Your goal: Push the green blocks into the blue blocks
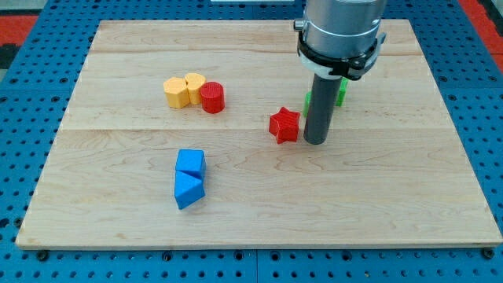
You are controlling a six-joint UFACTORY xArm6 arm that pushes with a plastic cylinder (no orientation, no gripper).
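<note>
Green blocks (339, 90) show only in slivers: one edge to the view's left of the rod and a larger part to its right, at the view's upper right of the table (118, 196). The rod stands in front of them, so their shapes, and whether they are one block or two, cannot be told. My tip (316, 141) rests on the wood just below them in the view, and whether it touches them cannot be told. There is no hand on this arm: the rod is a plain dark cylinder under a grey collar, with nothing to open or close and nothing held.

Just to the view's left of the tip lies a red star (284, 124), close beside the rod, contact uncertain.

The blue blocks lie well apart from the green, toward the view's lower left. A blue cube (190, 162) sits directly above a blue wedge (188, 189) in the view, the two touching.

Toward the view's upper left a row of three blocks stands together: a yellow hexagon (177, 92), a yellow heart (194, 85) behind it, and a red cylinder (212, 97) at the row's right end, each touching its neighbour.

The table is pale wood, laid on a blue perforated base (23, 141).
</note>
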